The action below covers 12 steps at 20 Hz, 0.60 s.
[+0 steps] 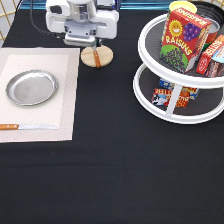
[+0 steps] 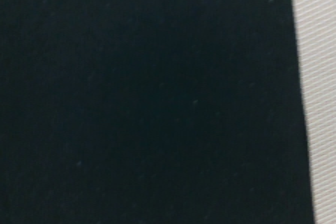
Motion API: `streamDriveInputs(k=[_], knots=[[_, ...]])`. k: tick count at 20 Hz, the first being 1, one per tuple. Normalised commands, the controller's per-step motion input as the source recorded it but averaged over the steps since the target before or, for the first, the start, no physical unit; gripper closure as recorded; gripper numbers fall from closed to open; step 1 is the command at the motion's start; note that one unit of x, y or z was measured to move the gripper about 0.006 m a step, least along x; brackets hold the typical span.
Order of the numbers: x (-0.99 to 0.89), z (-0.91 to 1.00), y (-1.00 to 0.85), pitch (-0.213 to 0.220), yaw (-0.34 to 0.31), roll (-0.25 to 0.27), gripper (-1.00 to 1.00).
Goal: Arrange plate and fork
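The silver plate (image 1: 31, 87) lies on the pale placemat (image 1: 60, 115) at the exterior view's left. The fork (image 1: 97, 58) lies with its brown-orange handle across the small wooden disc (image 1: 89, 56) near the exterior view's top, just right of the placemat. My gripper (image 1: 89, 44) hangs at the top of the exterior view, right above the disc's far edge and close to the fork. It holds nothing that I can see. The wrist view shows only black cloth and a strip of the placemat (image 2: 322, 100).
A wooden-handled knife (image 1: 25, 126) lies along the placemat's near edge. A white two-tier turntable rack (image 1: 150, 97) with a raisins box (image 1: 184, 40) and other packets stands at the exterior view's right. Black cloth (image 1: 115, 175) covers the table.
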Motion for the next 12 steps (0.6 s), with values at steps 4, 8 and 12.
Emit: streamDriveInputs(k=[4,8,12], knots=[[-0.86,-0.26,0.29,-0.188,0.088,0.042,-1.00],[-0.91,-0.22,0.07,-0.145,0.073,0.094,-1.00],[-0.67,-0.10,-0.16,-0.076,0.017,0.162,-1.00]])
